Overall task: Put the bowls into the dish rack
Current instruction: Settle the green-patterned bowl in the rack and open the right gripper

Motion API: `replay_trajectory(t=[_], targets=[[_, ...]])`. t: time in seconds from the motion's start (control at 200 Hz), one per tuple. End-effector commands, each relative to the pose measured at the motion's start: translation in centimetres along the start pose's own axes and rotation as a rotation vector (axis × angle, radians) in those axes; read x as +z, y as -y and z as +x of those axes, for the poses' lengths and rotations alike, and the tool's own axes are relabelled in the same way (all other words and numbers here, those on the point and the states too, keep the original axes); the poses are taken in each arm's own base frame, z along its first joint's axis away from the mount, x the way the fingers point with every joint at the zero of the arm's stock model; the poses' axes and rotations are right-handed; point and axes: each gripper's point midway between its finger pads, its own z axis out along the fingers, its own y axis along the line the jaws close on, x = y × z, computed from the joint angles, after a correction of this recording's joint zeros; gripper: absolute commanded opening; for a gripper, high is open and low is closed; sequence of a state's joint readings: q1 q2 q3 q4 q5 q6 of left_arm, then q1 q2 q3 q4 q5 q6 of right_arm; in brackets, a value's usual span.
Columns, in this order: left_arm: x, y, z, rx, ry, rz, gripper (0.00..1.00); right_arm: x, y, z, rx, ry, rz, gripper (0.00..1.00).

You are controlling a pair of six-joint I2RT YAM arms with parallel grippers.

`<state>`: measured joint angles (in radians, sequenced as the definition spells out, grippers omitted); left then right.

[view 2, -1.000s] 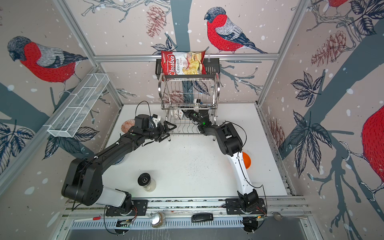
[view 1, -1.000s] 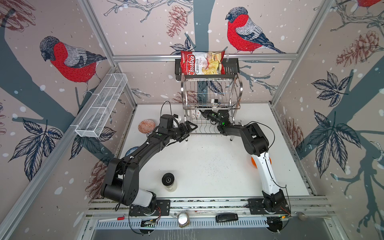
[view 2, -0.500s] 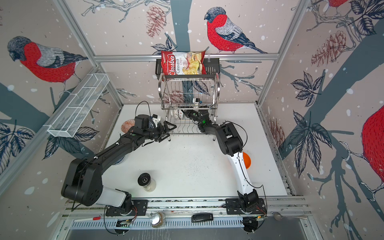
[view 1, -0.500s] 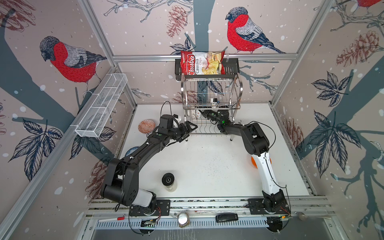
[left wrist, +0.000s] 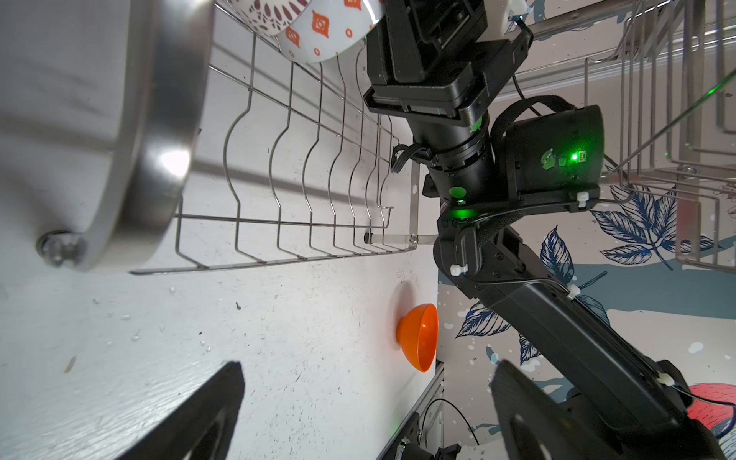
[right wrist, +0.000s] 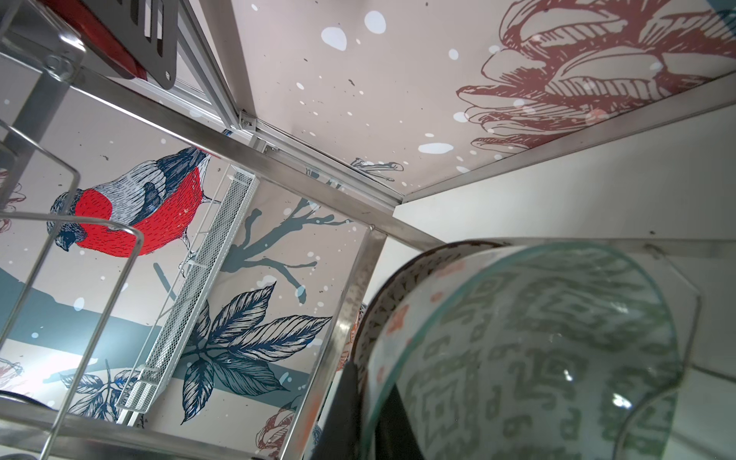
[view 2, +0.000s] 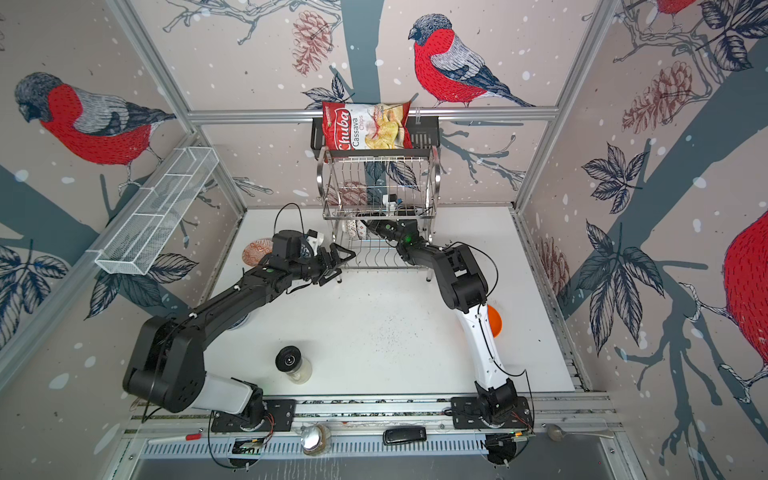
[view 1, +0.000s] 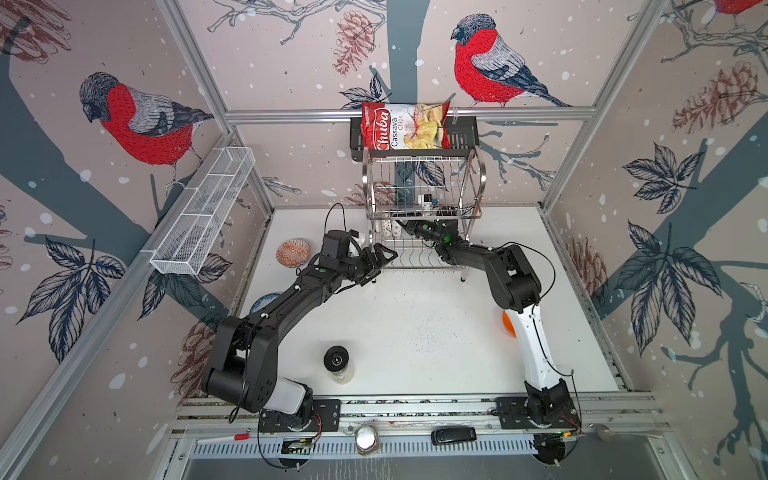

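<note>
Your white table [view 1: 415,299] carries the dish rack [view 1: 478,183], which stands on its legs at the back wall. Just left of the rack you have a red-orange patterned bowl [view 1: 293,252], mouth up. Further forward from the rack on that same side, a blue bowl [view 1: 266,300] is mostly hidden. Well in front of the rack stands a black-lidded jar [view 1: 337,360]. Forward and right of the rack sits a plain orange bowl [view 2: 495,322], half hidden. Dark specks [view 1: 419,334] dot the surface in front of the rack.

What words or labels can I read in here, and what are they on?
"Chuba": large white brand name on the red chip bag in the black basket.
"Cassava Chips": beside it, same bag.
Small print on the bag's corner: too small to read.
Nothing else legible.
</note>
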<state>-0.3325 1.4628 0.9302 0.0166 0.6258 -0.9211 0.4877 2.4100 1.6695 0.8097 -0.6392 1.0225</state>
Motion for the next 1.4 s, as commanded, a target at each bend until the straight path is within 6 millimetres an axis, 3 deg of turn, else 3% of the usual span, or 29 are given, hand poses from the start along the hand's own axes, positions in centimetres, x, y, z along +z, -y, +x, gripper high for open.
replay_trajectory(t=[0.0, 0.805, 1.391], targets=[[0.2, 0.9, -0.8, 0.02, 0.026, 0.029, 0.97, -0.3, -0.4, 0.0, -0.018, -0.033, 0.0, 0.06], [1.3, 1.2, -1.4, 0.015, 0.024, 0.035, 0.97, -0.3, -1.0, -0.8, -0.008, -0.031, -0.009, 0.17], [1.5, 1.2, -1.3, 0.031, 0.006, 0.032, 0.97, 0.2, -1.4, -1.1, 0.007, -0.015, -0.016, 0.18]])
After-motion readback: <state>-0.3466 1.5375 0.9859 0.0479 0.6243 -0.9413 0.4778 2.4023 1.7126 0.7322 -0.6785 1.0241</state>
